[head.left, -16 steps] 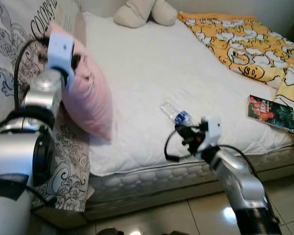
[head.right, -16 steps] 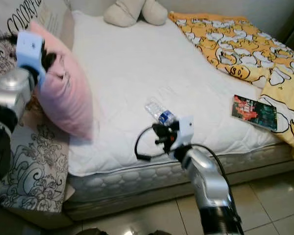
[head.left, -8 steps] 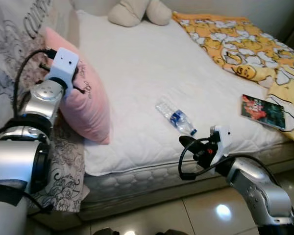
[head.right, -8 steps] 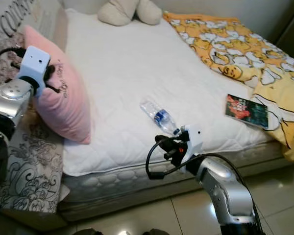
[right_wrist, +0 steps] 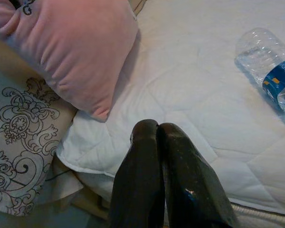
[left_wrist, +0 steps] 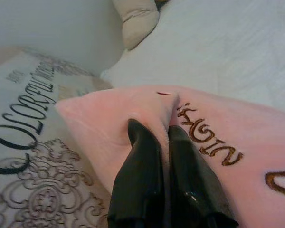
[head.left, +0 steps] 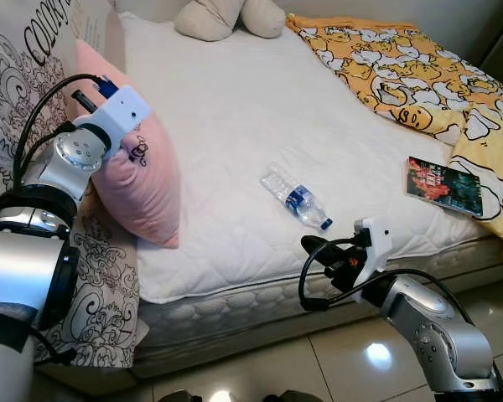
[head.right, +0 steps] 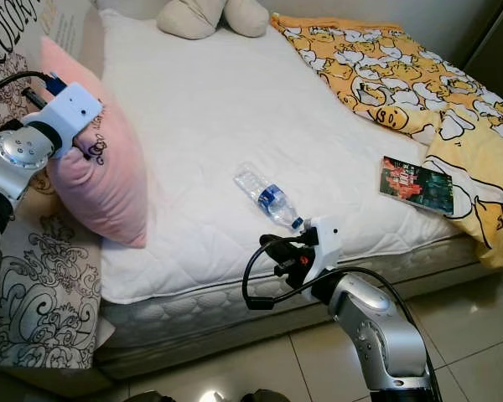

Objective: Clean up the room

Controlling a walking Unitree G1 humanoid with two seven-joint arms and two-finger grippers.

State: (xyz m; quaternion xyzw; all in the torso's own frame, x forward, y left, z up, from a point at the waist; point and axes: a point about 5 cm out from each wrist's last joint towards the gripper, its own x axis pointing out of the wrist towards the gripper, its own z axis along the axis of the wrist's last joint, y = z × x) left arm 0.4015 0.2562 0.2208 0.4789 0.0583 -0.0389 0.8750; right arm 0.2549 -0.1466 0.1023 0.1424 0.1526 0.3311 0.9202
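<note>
White bed [head.left: 235, 109]; left gripper [left_wrist: 161, 133] pinches pink pillow [left_wrist: 256, 156] edge.

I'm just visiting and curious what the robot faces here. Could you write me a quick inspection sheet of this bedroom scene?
Surface: white quilted mattress on a bed, tiled floor below.
Job's things: pink pillow upright at the bed's left edge; plastic water bottle lying on the mattress; book flat near the right edge.
Clutter: yellow cartoon blanket bunched on the right; beige plush toy at the far end.
Grippers: left gripper shut on the pink pillow's corner; right gripper shut, holding nothing, off the near mattress edge.
Cables: black loops at both wrists.
Surroundings: patterned fabric left of the pillow.
</note>
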